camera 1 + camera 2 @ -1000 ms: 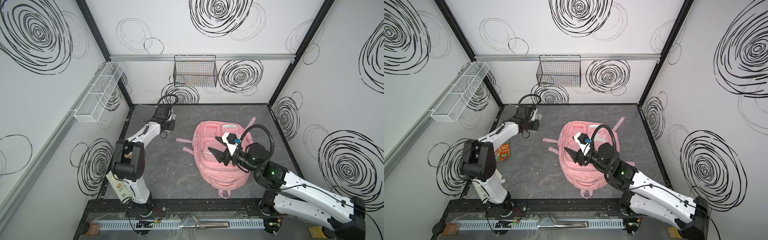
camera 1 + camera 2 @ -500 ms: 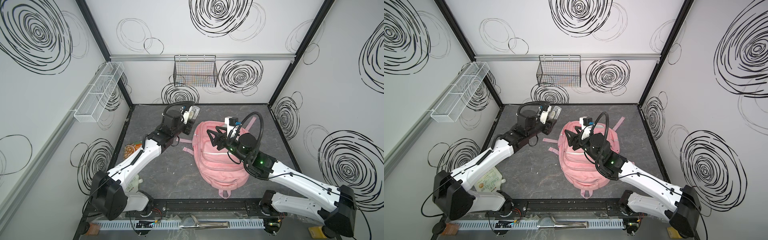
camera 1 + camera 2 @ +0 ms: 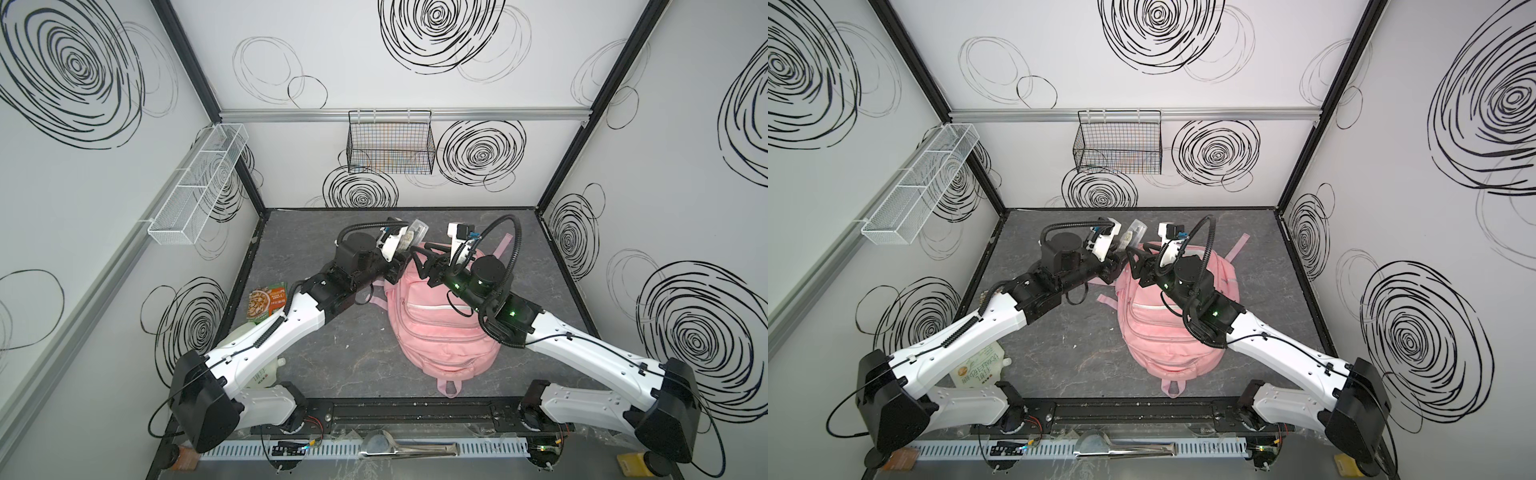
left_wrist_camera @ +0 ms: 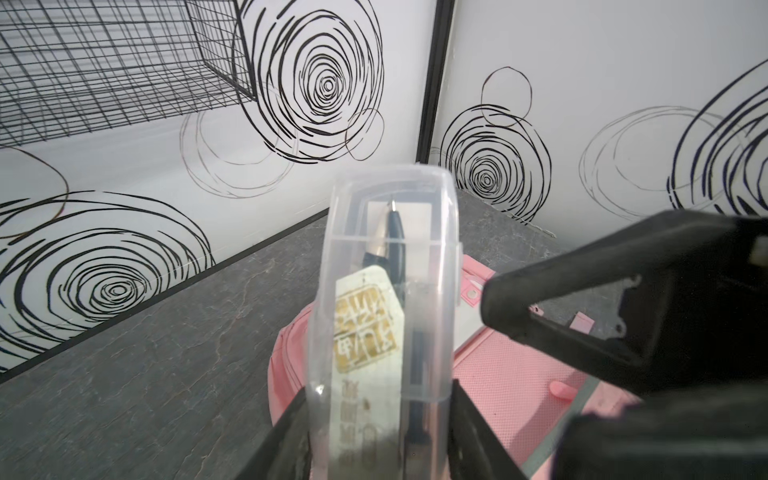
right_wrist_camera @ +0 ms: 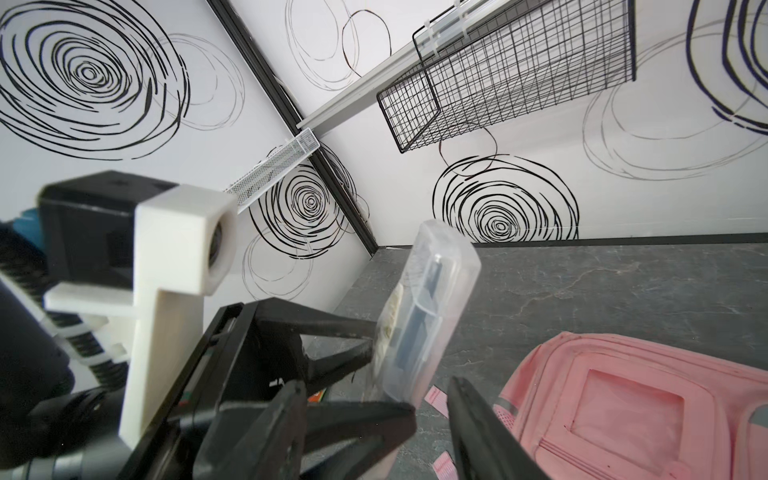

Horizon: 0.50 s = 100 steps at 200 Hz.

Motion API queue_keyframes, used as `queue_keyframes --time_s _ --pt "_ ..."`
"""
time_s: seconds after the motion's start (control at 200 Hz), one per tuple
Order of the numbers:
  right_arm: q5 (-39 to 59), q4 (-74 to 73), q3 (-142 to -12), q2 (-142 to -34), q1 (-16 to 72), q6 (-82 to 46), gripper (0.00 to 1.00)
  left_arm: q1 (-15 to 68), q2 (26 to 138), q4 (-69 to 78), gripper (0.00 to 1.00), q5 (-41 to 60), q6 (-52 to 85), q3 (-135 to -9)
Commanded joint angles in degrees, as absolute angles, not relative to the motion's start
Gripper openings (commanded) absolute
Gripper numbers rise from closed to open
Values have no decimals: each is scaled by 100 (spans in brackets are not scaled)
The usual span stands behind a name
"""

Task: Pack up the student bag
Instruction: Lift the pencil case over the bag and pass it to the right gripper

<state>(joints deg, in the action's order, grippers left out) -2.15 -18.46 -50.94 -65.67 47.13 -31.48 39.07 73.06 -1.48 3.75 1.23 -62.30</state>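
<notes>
The student bag (image 3: 440,328) (image 3: 1163,336) is a pink backpack lying flat on the grey floor, its loop toward the front rail. My left gripper (image 3: 405,251) (image 3: 1119,259) (image 4: 378,436) is shut on a clear plastic pencil case (image 3: 415,232) (image 3: 1133,232) (image 4: 386,291) (image 5: 428,307) with a dark pen and a gold-printed label inside. It holds the case tilted up over the bag's far left corner. My right gripper (image 3: 424,262) (image 3: 1136,259) (image 5: 382,419) is open right beside it, over the bag's far end (image 5: 623,395). In the right wrist view the case's lower end and a left finger lie between its jaws.
A snack packet (image 3: 268,299) and a white pouch (image 3: 978,365) lie on the left floor under the left arm. A black wire basket (image 3: 390,145) hangs on the back wall and a white mesh shelf (image 3: 199,183) on the left wall. Pink straps (image 3: 503,245) stick out from both sides of the bag.
The left arm swung from the back left toward the bag, carrying the case. The right gripper moved from the bag's middle to its far end, meeting the case, and its jaws narrowed a little.
</notes>
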Motion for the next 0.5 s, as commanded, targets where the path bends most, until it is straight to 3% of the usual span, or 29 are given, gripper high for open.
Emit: queue_keyframes --time_s 0.0,0.495 --pt "-117 -2101 -5253 -6570 4600 -3375 52 4019 7103 307 46 405 0 -6174" --pt "61 -1973 -5307 -6756 4346 -3800 41 4370 6918 512 46 172 -234 -5994"
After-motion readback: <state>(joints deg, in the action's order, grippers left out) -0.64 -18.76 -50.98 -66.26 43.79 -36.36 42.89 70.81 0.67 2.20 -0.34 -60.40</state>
